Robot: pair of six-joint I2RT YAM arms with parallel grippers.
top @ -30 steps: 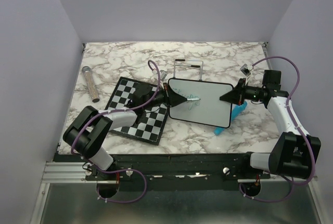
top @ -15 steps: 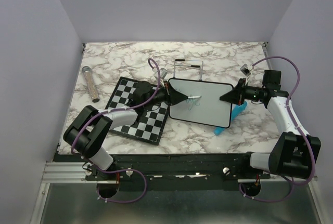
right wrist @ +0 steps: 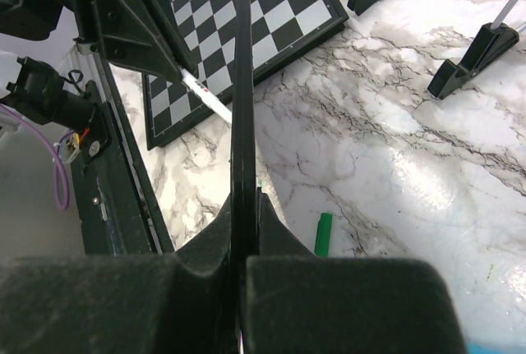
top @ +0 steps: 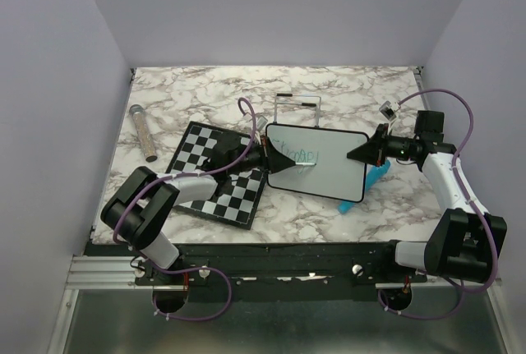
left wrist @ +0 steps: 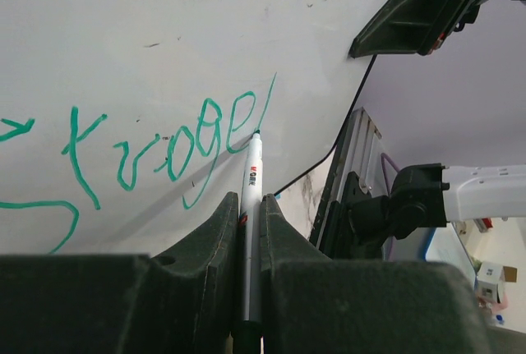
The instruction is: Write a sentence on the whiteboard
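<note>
Table (top: 345, 91), seen from above: the whiteboard (top: 329, 169) sits at centre, its 3 o'clock edge clamped between the fingers of the right gripper (top: 355, 154). The chessboard (top: 215, 175) lies just beside it at 9 o'clock, beneath the left arm. The left gripper (top: 292, 159) grips a marker (left wrist: 252, 194), its tip touching the board at the end of the sentence (left wrist: 177, 157). A wire stand (top: 296, 108) stands behind at 12 o'clock. A cylinder (top: 143, 132) lies beyond the chessboard, toward 10 o'clock.

Marble table (top: 345, 91), chessboard (top: 234, 198) lying left (slightly askew), speckled tube (top: 144, 132) far left
</note>
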